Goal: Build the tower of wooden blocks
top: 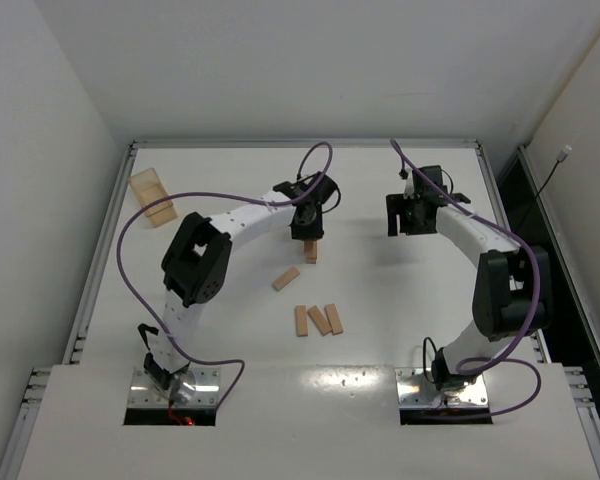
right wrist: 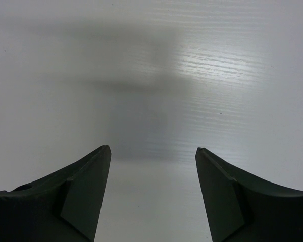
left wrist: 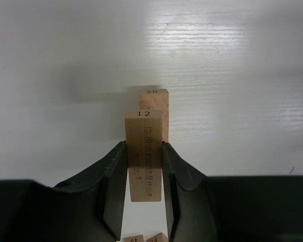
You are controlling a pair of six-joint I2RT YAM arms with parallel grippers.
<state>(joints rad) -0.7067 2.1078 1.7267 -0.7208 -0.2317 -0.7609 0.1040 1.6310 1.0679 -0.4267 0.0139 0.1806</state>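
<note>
Left wrist view: left claw (left wrist: 144,151) pinches small light-tan wooden plank marked 12 (left wrist: 143,133) by its sides, likely to set it by tan plank marked 30 (left wrist: 154,101) at 12 o'clock | right claw (right wrist: 152,148) wide, empty, aside | spare planks (top: 318,320) at 6 o'clock of tower (top: 311,252)

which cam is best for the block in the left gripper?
Left wrist: the held block fills the centre, clamped in the left gripper, "12" readable on its end. Top external shows it only as a tan speck under that gripper. Right wrist shows none of it, just table.
</note>
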